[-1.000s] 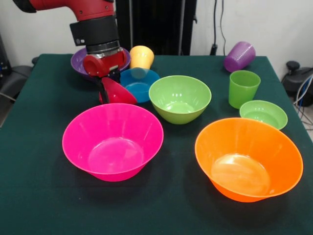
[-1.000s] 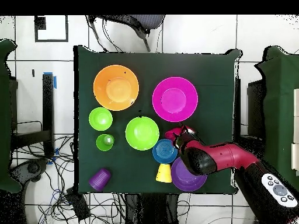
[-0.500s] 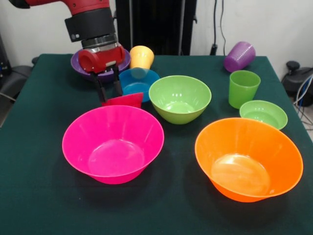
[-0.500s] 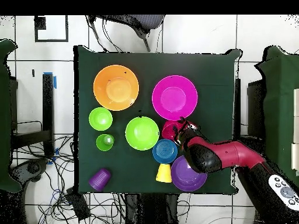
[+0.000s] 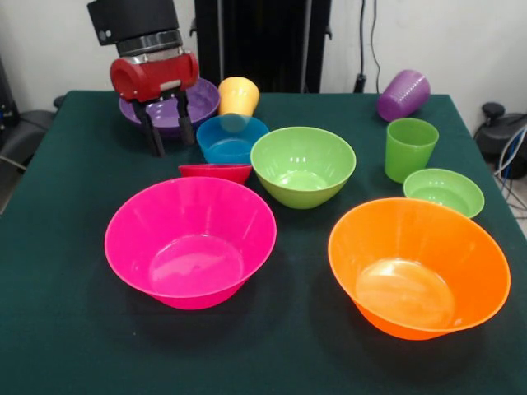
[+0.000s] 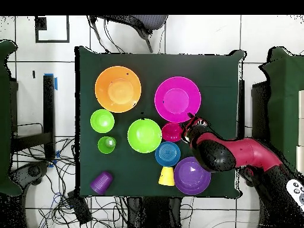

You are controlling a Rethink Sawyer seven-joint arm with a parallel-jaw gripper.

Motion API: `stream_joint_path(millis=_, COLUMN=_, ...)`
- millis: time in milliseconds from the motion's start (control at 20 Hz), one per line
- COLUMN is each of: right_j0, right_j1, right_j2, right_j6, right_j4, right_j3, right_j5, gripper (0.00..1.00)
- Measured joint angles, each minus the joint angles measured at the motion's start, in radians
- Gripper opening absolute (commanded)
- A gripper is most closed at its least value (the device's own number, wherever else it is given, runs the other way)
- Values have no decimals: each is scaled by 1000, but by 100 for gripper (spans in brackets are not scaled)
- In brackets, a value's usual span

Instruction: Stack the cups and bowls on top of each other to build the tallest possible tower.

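My gripper (image 5: 171,146) is open and empty, raised above the table just left of the small blue bowl (image 5: 232,137); it also shows in the overhead view (image 6: 190,123). The small red bowl (image 5: 216,172) sits tilted against the large pink bowl (image 5: 189,239), between it and the blue bowl, apart from the gripper. The medium green bowl (image 5: 303,164), large orange bowl (image 5: 418,267), light green small bowl (image 5: 444,191) and medium purple bowl (image 5: 169,107) stand singly. The green cup (image 5: 410,148) is upright. The yellow-orange cup (image 5: 238,96) and the purple cup (image 5: 403,95) lie tipped. No stack shows.
The table (image 5: 66,313) has a dark green cloth. In the overhead view the red bowl (image 6: 172,132) sits between the pink bowl (image 6: 177,99) and the blue bowl (image 6: 168,154). My arm (image 6: 231,155) reaches in over the purple bowl (image 6: 192,176).
The gripper let go of the red bowl, which went from tilted in the fingers to resting tilted against the pink bowl. The gripper then rose and moved a little toward the pink bowl.
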Motion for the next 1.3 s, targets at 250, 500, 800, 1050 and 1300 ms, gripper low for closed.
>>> stream_joint_path(millis=250, right_j0=13, right_j1=-19, right_j2=7, right_j6=0, right_j4=-3, right_j3=0, right_j5=-1, gripper=100)
stream_joint_path(millis=500, right_j0=54, right_j1=-19, right_j2=-2, right_j6=0, right_j4=-40, right_j3=0, right_j5=-23, gripper=100)
stream_joint_path(millis=800, right_j0=107, right_j1=-18, right_j2=-14, right_j6=0, right_j4=-90, right_j3=0, right_j5=-57, gripper=100)
stream_joint_path(millis=1050, right_j0=131, right_j1=-15, right_j2=-37, right_j6=0, right_j4=-122, right_j3=0, right_j5=-93, gripper=100)
stream_joint_path(millis=1300, right_j0=147, right_j1=-14, right_j2=-67, right_j6=0, right_j4=-156, right_j3=0, right_j5=-154, gripper=100)
